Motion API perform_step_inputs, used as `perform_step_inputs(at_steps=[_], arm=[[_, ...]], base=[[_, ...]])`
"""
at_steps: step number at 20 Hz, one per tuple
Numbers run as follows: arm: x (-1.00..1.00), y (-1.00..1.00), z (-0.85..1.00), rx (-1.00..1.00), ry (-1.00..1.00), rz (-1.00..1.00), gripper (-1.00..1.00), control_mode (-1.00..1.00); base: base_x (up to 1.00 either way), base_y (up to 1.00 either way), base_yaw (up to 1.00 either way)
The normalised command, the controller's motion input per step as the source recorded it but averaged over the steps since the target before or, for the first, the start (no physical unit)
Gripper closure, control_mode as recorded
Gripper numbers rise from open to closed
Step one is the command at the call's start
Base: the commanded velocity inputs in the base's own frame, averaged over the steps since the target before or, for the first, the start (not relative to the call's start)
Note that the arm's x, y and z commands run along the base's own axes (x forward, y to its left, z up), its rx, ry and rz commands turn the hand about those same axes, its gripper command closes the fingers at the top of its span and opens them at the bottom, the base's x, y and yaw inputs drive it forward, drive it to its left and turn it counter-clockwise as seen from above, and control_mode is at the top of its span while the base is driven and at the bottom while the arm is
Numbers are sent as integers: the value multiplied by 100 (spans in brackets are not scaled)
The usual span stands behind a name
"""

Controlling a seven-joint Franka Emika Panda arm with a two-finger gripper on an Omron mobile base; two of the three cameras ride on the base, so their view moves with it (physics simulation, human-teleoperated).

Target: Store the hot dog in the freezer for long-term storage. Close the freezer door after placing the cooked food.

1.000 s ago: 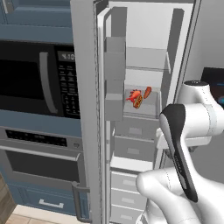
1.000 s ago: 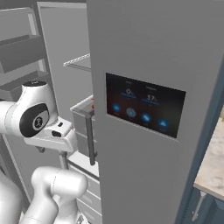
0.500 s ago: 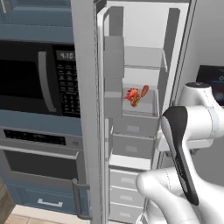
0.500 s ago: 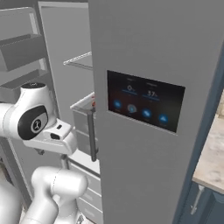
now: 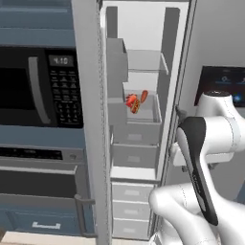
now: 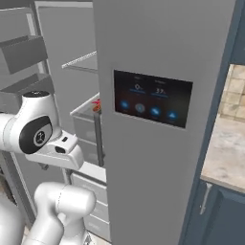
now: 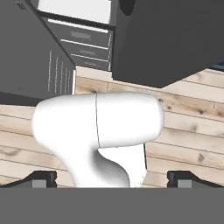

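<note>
The freezer point(image 5: 143, 67) stands open, white inside with clear shelves and grey drawers. The hot dog point(image 5: 137, 105) lies in a grey bin at mid height, next to a bright red item point(image 5: 130, 99). The freezer door point(image 5: 91, 124) is swung wide and shows edge-on, its inner bins point(image 5: 117, 62) facing the compartment. My arm is folded low in front of the fridge. In the hand view my gripper point(image 7: 113, 179) points down at the wooden floor. It is open, with the fingertips point(image 7: 43, 178) far apart and nothing between them.
A black microwave point(image 5: 33, 91) and an oven point(image 5: 38, 177) sit left of the open door. The grey fridge door with the dark touch screen point(image 6: 153, 98) is shut. A stone counter point(image 6: 229, 143) lies to the right, above blue cabinets.
The whole picture has shifted in both base views, so the base has moved. The arm keeps its folded pose and the gripper stays open. The hot dog has not moved in its bin.
</note>
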Motion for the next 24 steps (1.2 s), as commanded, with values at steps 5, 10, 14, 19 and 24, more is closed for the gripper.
perform_step_inputs(at_steps=[5,10,14,19,24], arm=[[0,0,0,0,0,0,-100,100],[0,0,0,0,0,0,-100,100],[0,0,0,0,0,0,-100,100],[0,0,0,0,0,0,-100,100],[0,0,0,0,0,0,-100,100]], base=[[-31,20,-33],[-32,27,-33],[-37,19,-27],[-40,28,-17],[-30,44,-8]])
